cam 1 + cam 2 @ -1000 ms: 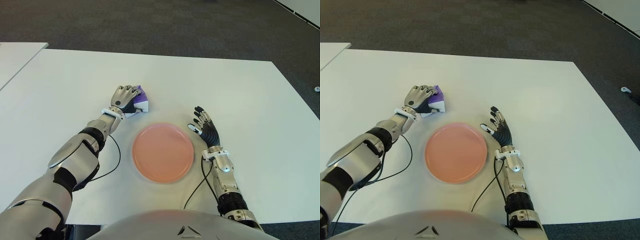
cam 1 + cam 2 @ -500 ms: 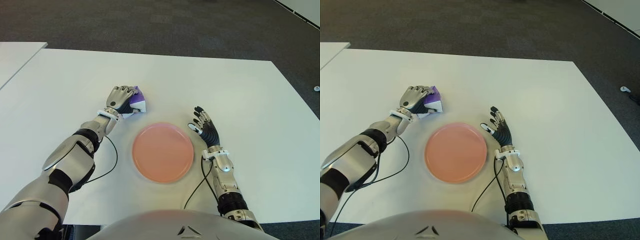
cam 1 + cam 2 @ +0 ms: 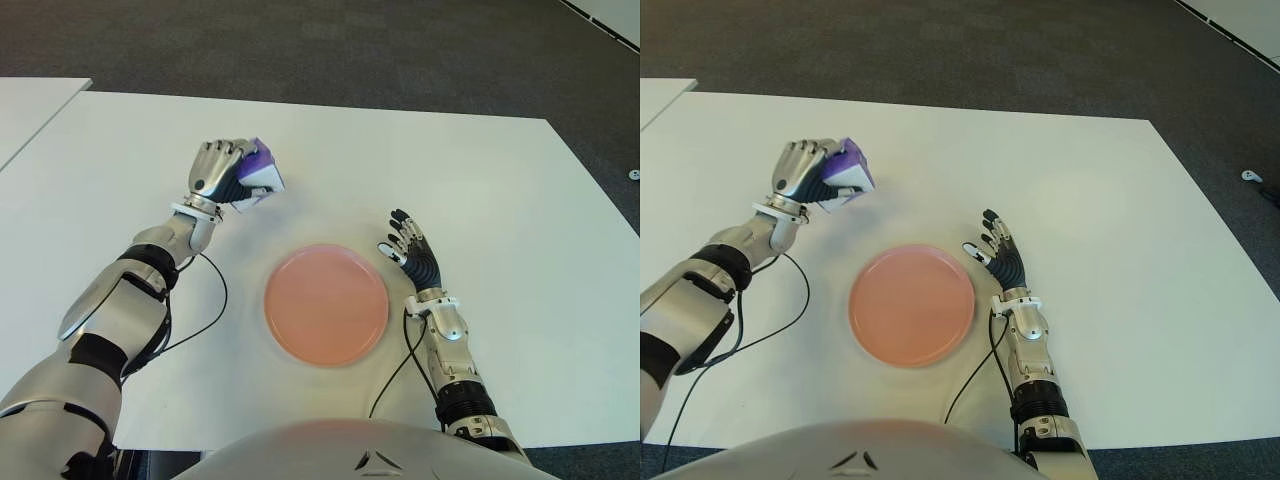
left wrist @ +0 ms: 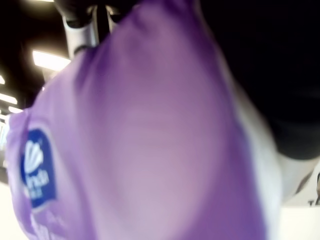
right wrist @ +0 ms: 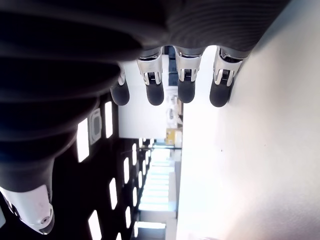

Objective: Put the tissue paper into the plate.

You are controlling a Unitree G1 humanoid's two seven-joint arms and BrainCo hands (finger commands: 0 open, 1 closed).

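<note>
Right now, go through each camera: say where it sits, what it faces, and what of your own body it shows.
Left eye view: on the head, looking down at the white table; shows both arms, the left hand gripping the tissue pack, the right hand open beside the pink plate.
Right eye view: same head, slightly to the side; same scene.
Left wrist view: on the left wrist, filled by the purple pack against its palm.
Right wrist view: on the right wrist, looking along its spread fingers.
The eye views share everything; the pack links them to the left wrist view.
</note>
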